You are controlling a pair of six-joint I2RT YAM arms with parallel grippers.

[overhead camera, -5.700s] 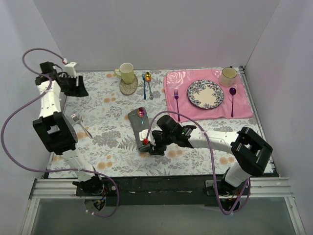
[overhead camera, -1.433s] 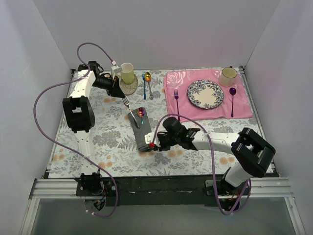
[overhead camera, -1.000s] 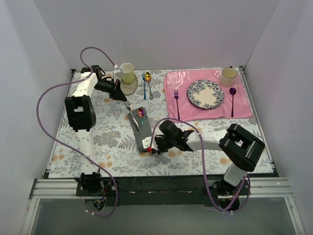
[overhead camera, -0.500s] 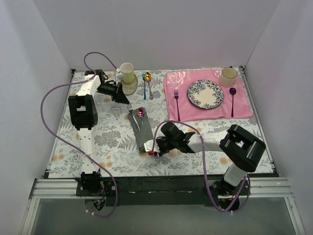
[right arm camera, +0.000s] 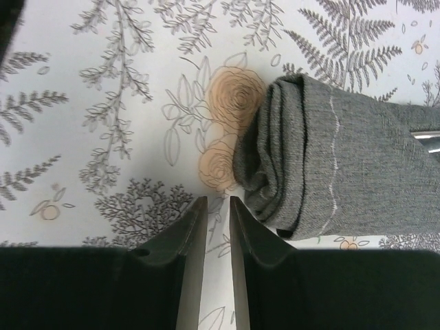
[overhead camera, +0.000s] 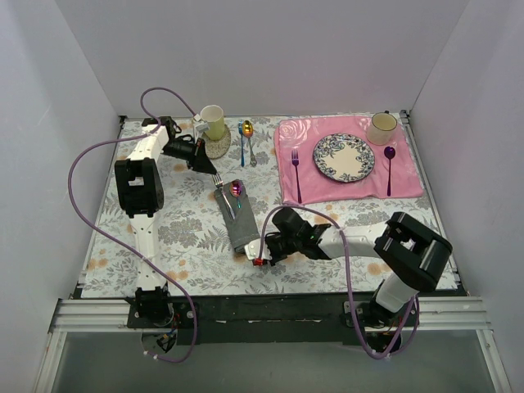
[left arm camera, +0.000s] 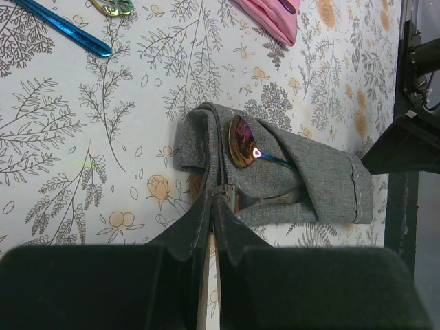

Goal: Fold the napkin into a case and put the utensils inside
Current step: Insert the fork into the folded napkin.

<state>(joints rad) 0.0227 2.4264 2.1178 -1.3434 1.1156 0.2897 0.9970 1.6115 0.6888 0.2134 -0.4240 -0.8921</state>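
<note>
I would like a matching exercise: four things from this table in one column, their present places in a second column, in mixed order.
1 silver fork
2 gold-purple spoon
3 patterned plate
4 yellow cup

A on the pink mat
B on the round coaster
C gripped by the left hand
D tucked in the grey napkin

Pairs: 1-C, 2-D, 3-A, 4-B

In the middle of the table [overhead camera: 164, 237], the napkin [overhead camera: 239, 225]. In its far end, the spoon [overhead camera: 237, 189]; just left, the fork [overhead camera: 219, 185], handle over the napkin (tines in the left gripper [overhead camera: 208, 169]). Right gripper [overhead camera: 260, 259] beside the near end. Behind, a cup [overhead camera: 213, 122] on a coaster [overhead camera: 217, 149], a loose spoon [overhead camera: 247, 128] and a blue utensil to its right. Far right, a mat [overhead camera: 405, 187]: plate [overhead camera: 343, 157] in the middle, second fork [overhead camera: 295, 173] left of it, another spoon [overhead camera: 390, 168] right, second cup [overhead camera: 381, 127] behind.
</note>
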